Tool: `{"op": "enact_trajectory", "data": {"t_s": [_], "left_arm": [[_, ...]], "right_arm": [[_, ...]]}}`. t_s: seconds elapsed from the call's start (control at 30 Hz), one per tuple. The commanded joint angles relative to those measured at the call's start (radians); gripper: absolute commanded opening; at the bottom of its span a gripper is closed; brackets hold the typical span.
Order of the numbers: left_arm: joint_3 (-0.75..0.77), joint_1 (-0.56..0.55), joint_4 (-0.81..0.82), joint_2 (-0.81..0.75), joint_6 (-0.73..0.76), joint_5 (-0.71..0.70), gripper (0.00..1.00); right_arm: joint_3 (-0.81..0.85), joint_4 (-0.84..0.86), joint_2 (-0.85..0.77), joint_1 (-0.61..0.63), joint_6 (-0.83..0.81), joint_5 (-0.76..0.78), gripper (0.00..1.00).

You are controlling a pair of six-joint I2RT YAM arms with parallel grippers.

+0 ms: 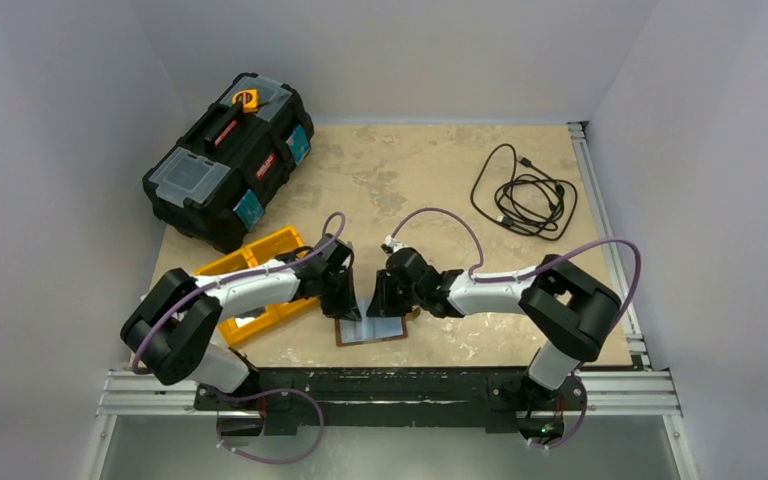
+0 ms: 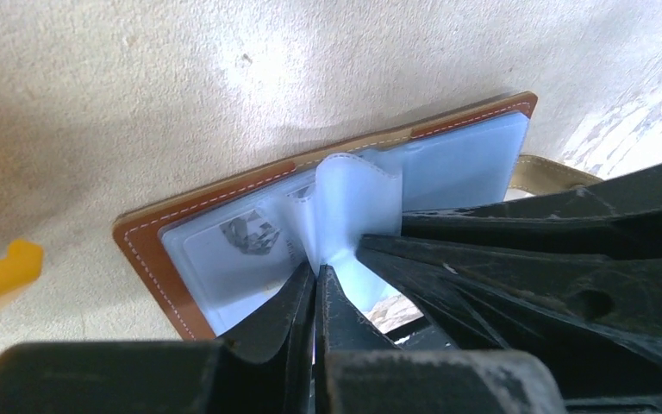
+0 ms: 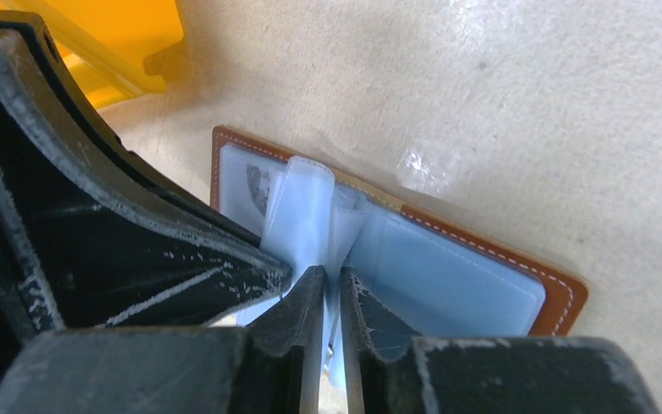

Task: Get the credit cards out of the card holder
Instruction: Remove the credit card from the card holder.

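Observation:
The card holder (image 1: 370,331) lies open flat on the table near the front edge, brown border (image 2: 142,250) around pale blue plastic pockets (image 3: 448,285). A card (image 2: 241,250) with a grey print shows through one side pocket. A middle sleeve leaf (image 2: 345,198) stands up from the spine. My left gripper (image 2: 317,269) is shut on that leaf's lower edge. My right gripper (image 3: 332,274) meets it from the opposite side, its jaws a narrow slit apart with the leaf (image 3: 302,207) between them. In the top view both grippers (image 1: 348,306) (image 1: 376,298) hang tip to tip over the holder.
An orange tray (image 1: 250,265) sits just left of the holder, under my left arm. A black toolbox (image 1: 230,155) stands at the back left and a coiled black cable (image 1: 525,195) at the back right. The holder's tan snap tab (image 2: 552,172) sticks out from its right side.

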Motion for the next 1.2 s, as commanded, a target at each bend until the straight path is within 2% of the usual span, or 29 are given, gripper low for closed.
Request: {"op": "enact_trajectory", "data": {"t_s": [0.0,0.23,0.3,0.47,0.63,1.17], "left_arm": [[-0.015,-0.005,-0.038,-0.043,-0.004,-0.05,0.0],[-0.016,-0.009,-0.03,-0.078,0.0,-0.027,0.0],[-0.014,-0.013,-0.016,-0.084,0.001,-0.016,0.07],[0.001,-0.028,0.017,-0.081,-0.005,0.015,0.27],[0.027,-0.044,0.052,-0.05,-0.014,0.044,0.36],[0.131,-0.088,0.115,0.077,-0.036,0.093,0.44]], "right_arm": [[0.031,-0.128,-0.083,-0.015,-0.04,0.022,0.15],[0.074,-0.217,-0.186,-0.029,-0.047,0.06,0.3],[0.069,-0.238,-0.214,-0.036,-0.049,0.073,0.32],[0.036,-0.272,-0.27,-0.066,-0.053,0.094,0.32],[0.009,-0.299,-0.324,-0.074,-0.051,0.116,0.33],[-0.041,-0.36,-0.434,-0.089,-0.024,0.169,0.32]]}}
